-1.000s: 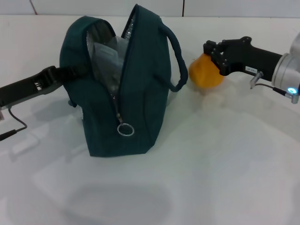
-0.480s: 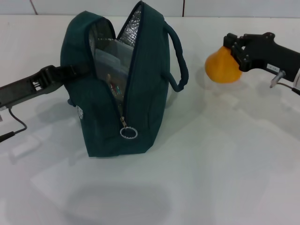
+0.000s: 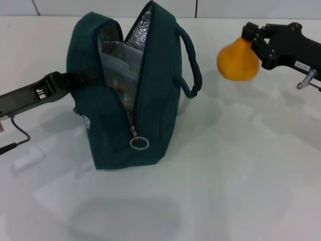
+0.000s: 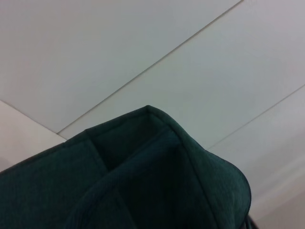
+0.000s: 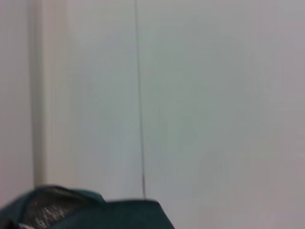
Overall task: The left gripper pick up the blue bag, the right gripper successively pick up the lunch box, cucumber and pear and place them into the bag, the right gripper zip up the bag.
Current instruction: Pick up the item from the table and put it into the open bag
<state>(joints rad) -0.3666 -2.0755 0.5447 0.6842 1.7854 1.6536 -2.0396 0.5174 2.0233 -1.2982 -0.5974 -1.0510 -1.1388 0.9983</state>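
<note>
The dark blue bag (image 3: 150, 100) stands upright on the white table (image 3: 241, 170), its zip open and the silver lining showing. My left gripper (image 3: 79, 76) is shut on the bag's left side panel. A pale lunch box (image 3: 116, 59) shows inside the opening. The cucumber cannot be made out. To the right of the bag, my right gripper (image 3: 254, 46) is shut on the orange-yellow pear (image 3: 236, 61), held above the table at about the height of the bag's handle (image 3: 191, 65). The left wrist view shows bag (image 4: 143, 181) fabric with the white wall and table behind it. The bag's top edge (image 5: 95, 214) shows in the right wrist view.
The zip's pull ring (image 3: 139, 143) hangs low on the bag's front. A thin cable (image 3: 17, 131) trails from the left arm across the table. A tiled wall (image 3: 200, 7) runs behind the table.
My right gripper has lifted the pear off the table and carried it up and slightly to the right. The bag's opening has spread a little wider.
</note>
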